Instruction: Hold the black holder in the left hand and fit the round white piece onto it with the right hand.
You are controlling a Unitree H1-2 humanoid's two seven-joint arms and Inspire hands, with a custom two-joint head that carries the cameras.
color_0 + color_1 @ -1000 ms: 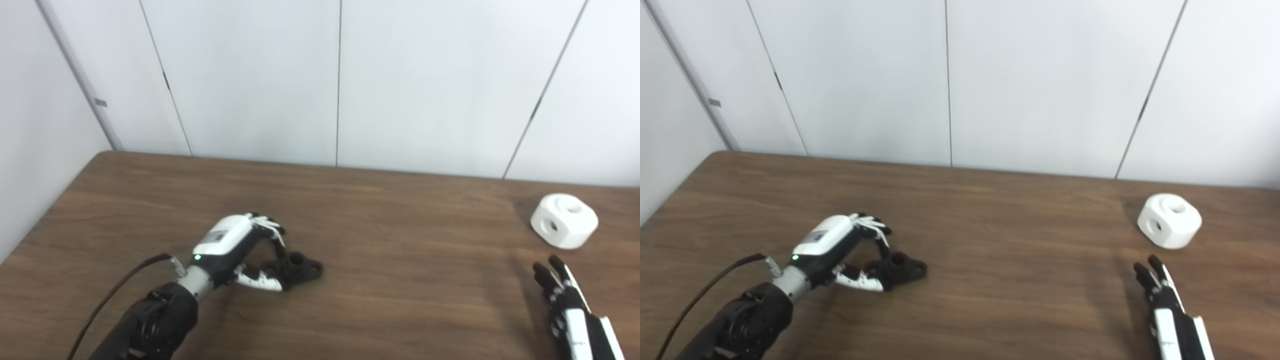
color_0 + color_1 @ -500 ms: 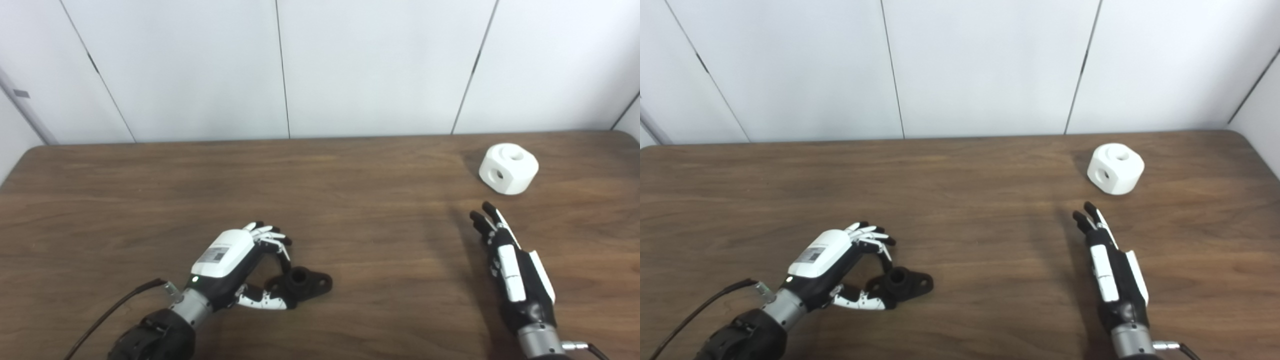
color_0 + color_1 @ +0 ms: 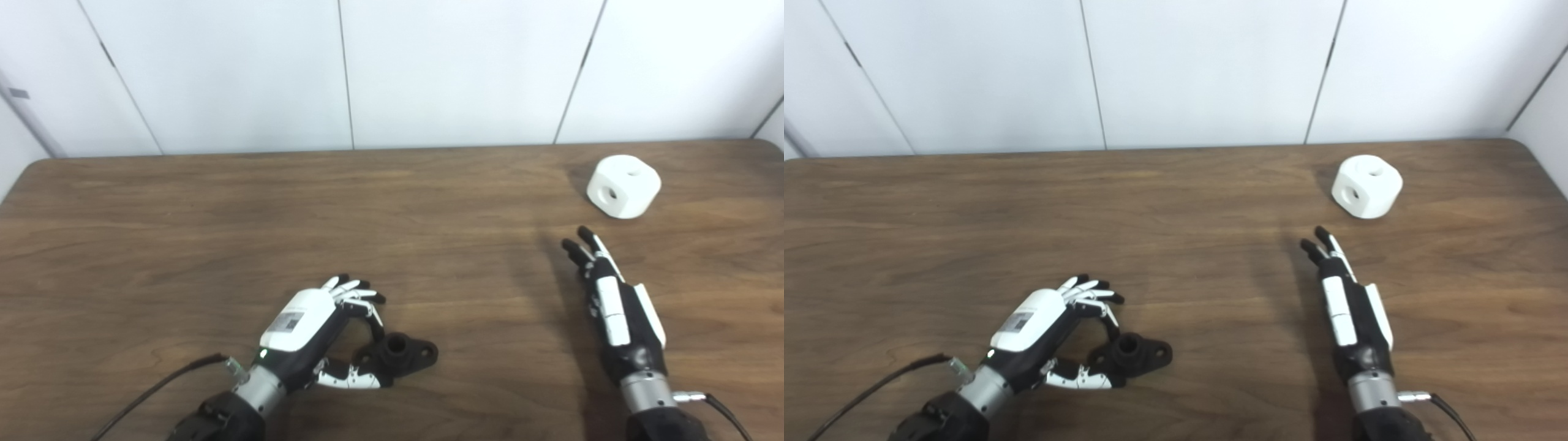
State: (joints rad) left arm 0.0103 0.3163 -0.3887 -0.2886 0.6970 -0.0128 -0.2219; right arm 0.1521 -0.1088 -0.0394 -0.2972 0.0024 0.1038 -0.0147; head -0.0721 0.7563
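Note:
The black holder (image 3: 401, 355) lies flat on the wooden table (image 3: 184, 233) at the near centre, its round socket facing up. My left hand (image 3: 306, 334) curls round the holder's left end, with a finger reaching down onto it from above and the thumb against its near side. The round white piece (image 3: 623, 186), with holes in its faces, sits at the far right of the table. My right hand (image 3: 612, 300) is held edge-on above the table, open, fingers straight and pointing toward the white piece, about a hand's length short of it.
White wall panels (image 3: 459, 67) rise directly behind the table's far edge. The table's rounded right corner (image 3: 1528, 150) is just beyond the white piece. A black cable (image 3: 153, 392) trails from my left wrist.
The camera has swung right and tilted down, bringing both arms into view. My right hand has edged slightly left, no nearer the white piece. My left hand keeps the same curl on the holder.

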